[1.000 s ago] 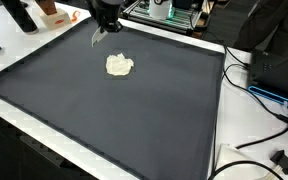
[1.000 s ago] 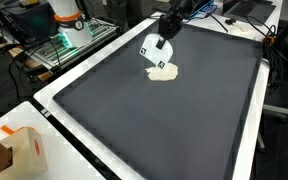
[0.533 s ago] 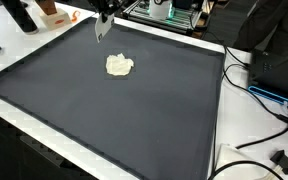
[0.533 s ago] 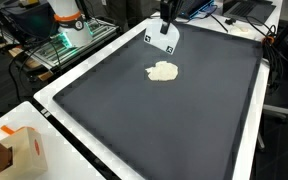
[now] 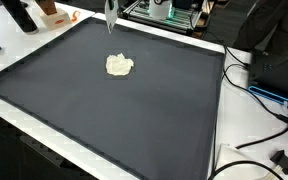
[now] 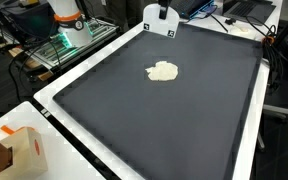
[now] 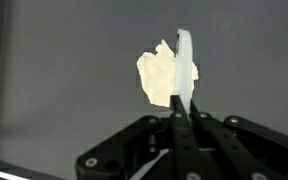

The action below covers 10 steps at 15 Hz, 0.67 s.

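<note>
Hand (image 7: pixel 177 112) clamped on a white strip (image 7: pixel 185 60) above the cream lump (image 7: pixel 156 78) near the counter's (image 5: pixel 44 140) far edge; steady grip advised.

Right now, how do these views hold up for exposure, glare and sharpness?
Wrist view: the white strip in the end effector is blown out; the cream lump looks soft-edged; the black end effector stands out clearly from the grey mat. In both exterior views: even light, no strong glare on the mat, hardly any shadow under the lump, end effector cropped by the top edge.
</note>
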Each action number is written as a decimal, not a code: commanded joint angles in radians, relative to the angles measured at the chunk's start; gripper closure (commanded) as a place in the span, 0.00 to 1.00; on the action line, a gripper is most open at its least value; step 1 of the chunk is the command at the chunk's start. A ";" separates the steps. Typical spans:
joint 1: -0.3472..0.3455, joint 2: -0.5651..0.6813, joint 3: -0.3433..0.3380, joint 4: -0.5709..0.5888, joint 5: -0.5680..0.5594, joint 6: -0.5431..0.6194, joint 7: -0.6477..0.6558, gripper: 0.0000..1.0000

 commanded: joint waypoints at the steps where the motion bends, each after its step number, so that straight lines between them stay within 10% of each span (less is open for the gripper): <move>1: -0.014 -0.074 0.006 -0.076 0.060 0.036 -0.118 0.99; 10: 0.001 -0.137 0.010 -0.107 0.077 0.058 -0.314 0.99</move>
